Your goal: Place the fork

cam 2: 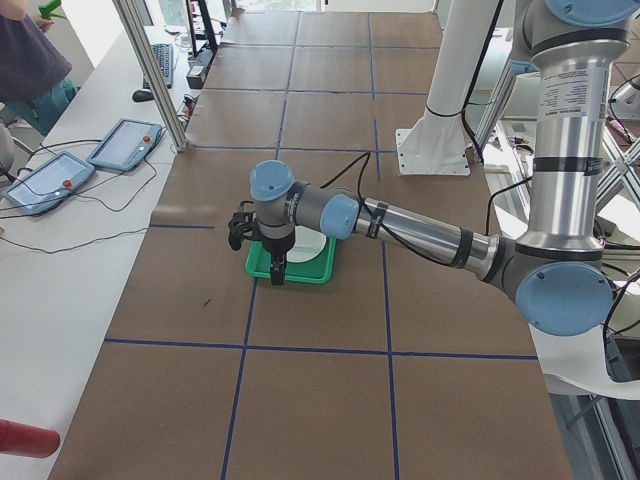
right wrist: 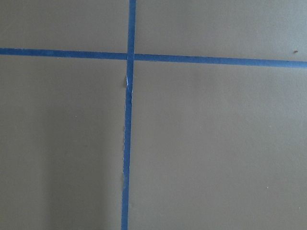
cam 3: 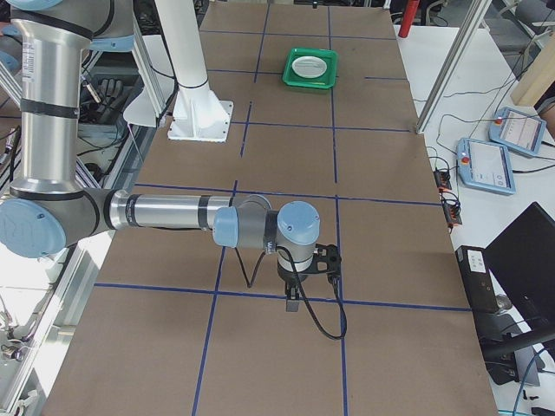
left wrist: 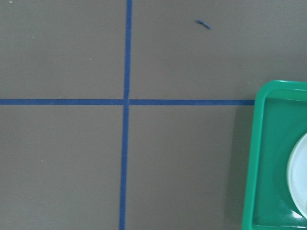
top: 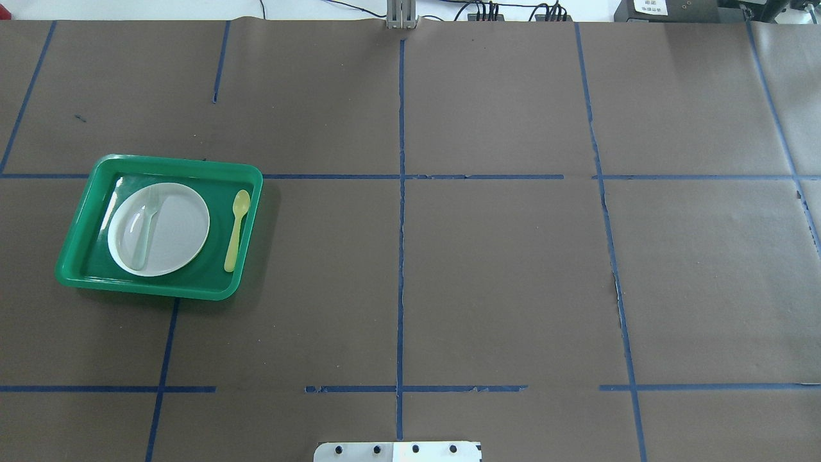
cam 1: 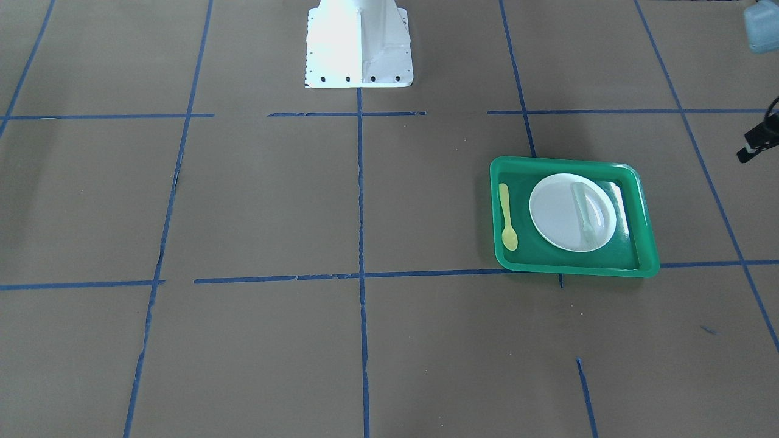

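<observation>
The pale translucent fork [top: 144,228] lies on the left part of a white plate [top: 170,231] in a green tray [top: 77,237]. It also shows in the front-facing view [cam 1: 583,210], with its tines toward the near rim. A yellow spoon [top: 236,231] lies in the tray beside the plate. My left gripper [cam 2: 240,225] hangs above the table at the tray's outer side, seen only in the left exterior view; it is open. My right gripper [cam 3: 323,260] is far from the tray, over tape lines; it is open too.
The table is brown paper with a blue tape grid. The white robot base [cam 1: 359,45] stands at the middle of the robot's edge. The left wrist view shows the tray's corner [left wrist: 268,158] at its right. Tablets [cam 2: 125,145] lie on the side bench.
</observation>
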Motion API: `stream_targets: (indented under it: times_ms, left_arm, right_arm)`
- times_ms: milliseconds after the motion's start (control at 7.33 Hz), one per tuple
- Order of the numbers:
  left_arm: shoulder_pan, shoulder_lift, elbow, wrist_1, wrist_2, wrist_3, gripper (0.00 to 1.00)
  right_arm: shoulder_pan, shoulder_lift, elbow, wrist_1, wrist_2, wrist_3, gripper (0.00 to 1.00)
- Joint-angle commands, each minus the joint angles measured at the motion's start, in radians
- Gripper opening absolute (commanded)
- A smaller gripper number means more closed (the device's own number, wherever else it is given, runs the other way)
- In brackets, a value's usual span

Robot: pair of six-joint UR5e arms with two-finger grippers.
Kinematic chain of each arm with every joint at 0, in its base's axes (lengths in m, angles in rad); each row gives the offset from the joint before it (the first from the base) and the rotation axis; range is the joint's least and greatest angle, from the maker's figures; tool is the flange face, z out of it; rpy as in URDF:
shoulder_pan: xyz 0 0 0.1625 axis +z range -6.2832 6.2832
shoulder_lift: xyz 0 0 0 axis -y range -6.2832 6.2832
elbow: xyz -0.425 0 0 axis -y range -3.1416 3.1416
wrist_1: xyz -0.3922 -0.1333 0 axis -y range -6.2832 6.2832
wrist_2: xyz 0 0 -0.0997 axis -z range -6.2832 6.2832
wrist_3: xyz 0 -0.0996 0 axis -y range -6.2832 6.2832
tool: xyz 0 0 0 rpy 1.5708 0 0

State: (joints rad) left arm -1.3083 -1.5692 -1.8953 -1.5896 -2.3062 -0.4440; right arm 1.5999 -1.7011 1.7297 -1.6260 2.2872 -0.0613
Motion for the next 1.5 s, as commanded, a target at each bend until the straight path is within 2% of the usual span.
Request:
stream_targets:
  times_ms: [0,136,273,409,545,818,1091,1364]
  left_arm:
    - [0.135,-0.018,-0.022,-0.146,0.082,-0.198,1.0]
    - [0.155,-0.02,0.019,-0.201,0.121,-0.205,1.0]
    - [0.225,-0.019,0.081,-0.281,0.126,-0.278,1.0]
    - [0.3,-0.018,0.135,-0.422,0.132,-0.35,1.0]
    - [0.345,-0.02,0.172,-0.479,0.146,-0.416,1.0]
    - [0.398,-0.076,0.211,-0.478,0.203,-0.441,1.0]
    - [0.454,-0.126,0.257,-0.478,0.211,-0.468,0.99]
    - [0.458,-0.135,0.285,-0.484,0.214,-0.466,0.81]
  right_arm:
    - [0.0,0.0,0.001,0.0,0.0,0.0,1.0]
    - [0.0,0.0,0.001,0.0,0.0,0.0,1.0]
    - [0.0,0.0,-0.001,0.0,0.0,0.0,1.0]
    - [0.0,0.0,0.001,0.0,0.0,0.0,1.0]
    - [0.0,0.0,0.001,0.0,0.0,0.0,1.0]
    - [0.0,0.0,0.001,0.0,0.0,0.0,1.0]
    - [0.0,0.0,0.001,0.0,0.0,0.0,1.0]
    - [0.0,0.0,-0.001,0.0,0.0,0.0,1.0]
